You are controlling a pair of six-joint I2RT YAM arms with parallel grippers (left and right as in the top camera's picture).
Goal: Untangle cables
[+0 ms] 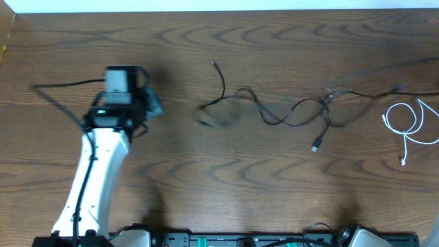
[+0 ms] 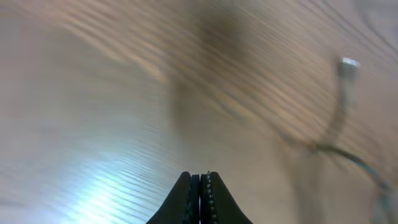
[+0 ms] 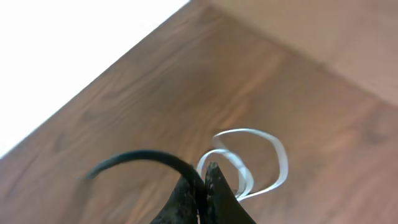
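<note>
Several thin black cables [image 1: 274,110] lie tangled across the middle of the table, with plug ends at the upper left [image 1: 213,63] and lower right [image 1: 315,147]. A white cable [image 1: 410,127] is coiled at the right edge. My left gripper [image 1: 153,103] hovers left of the tangle; its jaws [image 2: 200,177] are shut with nothing between them, and a blurred black cable with a plug [image 2: 348,64] lies ahead to the right. My right gripper [image 3: 204,171] is shut on a black cable [image 3: 143,155] that arcs away to the left, above the white cable's loops [image 3: 261,155]. It is outside the overhead view.
A thicker black wire [image 1: 58,89] runs from the left arm toward the table's left edge. The arm bases [image 1: 240,240] line the front edge. In the right wrist view the table's edge [image 3: 124,68] borders a white surface.
</note>
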